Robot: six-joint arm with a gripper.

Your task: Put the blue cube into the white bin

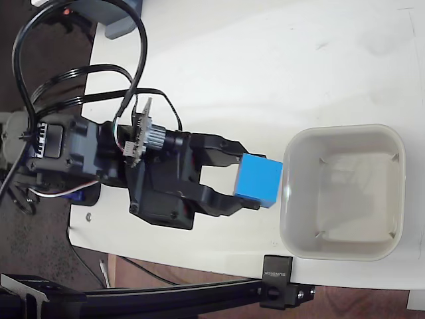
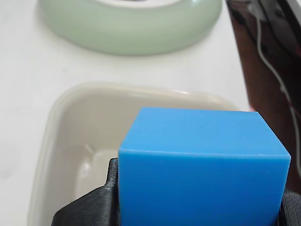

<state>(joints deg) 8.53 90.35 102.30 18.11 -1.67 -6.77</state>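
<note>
The blue cube [image 1: 258, 180] is held between the black fingers of my gripper [image 1: 247, 181], which is shut on it, just left of the white bin [image 1: 342, 249] in the fixed view. The cube hangs right at the bin's left rim, above the table. In the wrist view the blue cube [image 2: 202, 169] fills the lower middle, with a black finger [image 2: 89, 207] showing at its left side. Beyond it lies the white bin [image 2: 51, 127], with nothing inside it.
A pale green round dish [image 2: 131, 28] lies past the bin in the wrist view. The table's right edge and a white cable [image 2: 273, 70] run down the right side there. A black clamp [image 1: 279, 282] and rail sit at the table's near edge in the fixed view.
</note>
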